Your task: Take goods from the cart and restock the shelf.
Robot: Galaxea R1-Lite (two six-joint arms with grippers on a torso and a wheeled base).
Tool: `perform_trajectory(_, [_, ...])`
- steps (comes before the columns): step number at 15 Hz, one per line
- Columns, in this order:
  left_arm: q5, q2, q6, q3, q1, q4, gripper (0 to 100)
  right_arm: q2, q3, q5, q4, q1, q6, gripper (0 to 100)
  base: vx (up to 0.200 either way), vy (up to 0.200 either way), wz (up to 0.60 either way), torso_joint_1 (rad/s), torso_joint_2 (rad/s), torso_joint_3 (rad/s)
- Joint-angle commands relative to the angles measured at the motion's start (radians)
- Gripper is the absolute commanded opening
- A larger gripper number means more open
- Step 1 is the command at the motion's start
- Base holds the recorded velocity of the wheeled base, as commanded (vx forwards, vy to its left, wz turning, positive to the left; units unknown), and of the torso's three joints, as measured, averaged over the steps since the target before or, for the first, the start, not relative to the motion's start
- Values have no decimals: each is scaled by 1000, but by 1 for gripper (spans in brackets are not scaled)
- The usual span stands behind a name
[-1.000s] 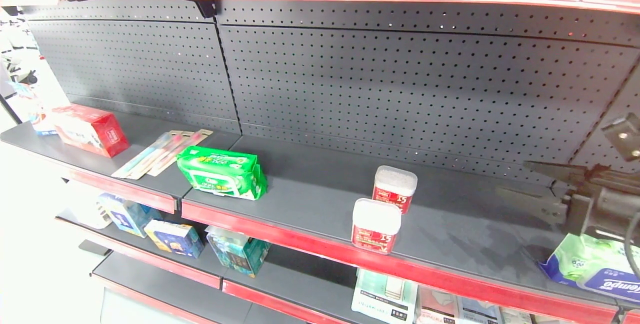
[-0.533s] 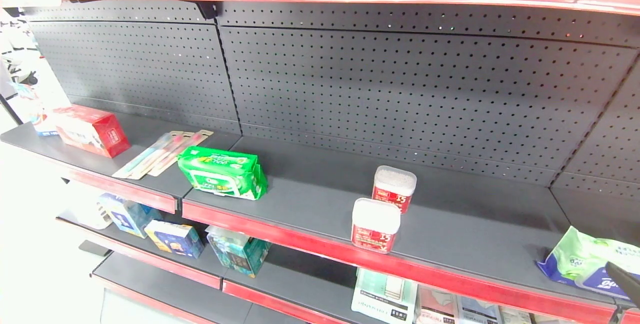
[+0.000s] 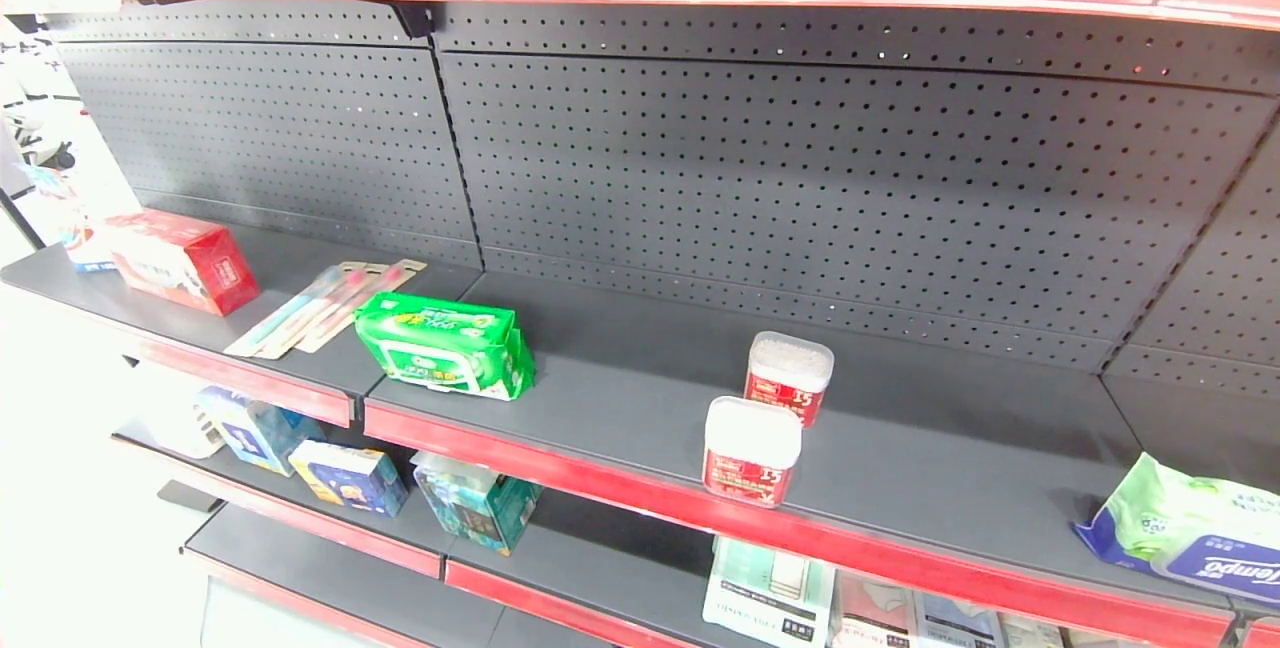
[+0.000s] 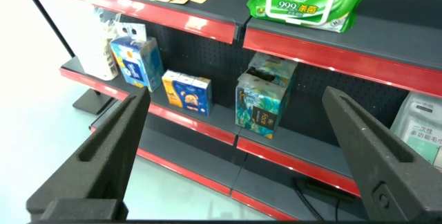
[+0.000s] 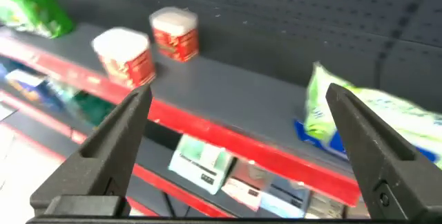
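My left claw and right claw hang wide open, empty, before the shelf.
Two red jars stand near its front edge.

two white-capped red jars; one green wipes pack; one blue-and-green wipes pack; one red box; toothbrush packs, count unclear.

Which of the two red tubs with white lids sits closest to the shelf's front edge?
The left tub, by the red lip; the other tub stands behind it, nearer the pegboard.
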Motion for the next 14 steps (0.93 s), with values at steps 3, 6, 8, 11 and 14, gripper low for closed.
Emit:
perform_trajectory(3, [0,1,1,0,0,0,100,-154,77,-261,52,54,4,100,0,0,0,0,0,0])
perform_trajectory(6, [0,1,2,0,0,0,100,-162,77,-280,103,61,44,100,0,0,0,0,0,0])
perform_trajectory(8, [-1,1,1,0,0,0,100,-219,77,-247,101,86,44,100,0,0,0,0,0,0])
perform_trajectory(11, [0,1,2,0,0,0,100,-219,77,-254,103,86,38,100,0,0,0,0,0,0])
perform_trajectory(14, [-1,1,2,0,0,0,100,-219,77,-254,101,86,42,100,0,0,0,0,0,0])
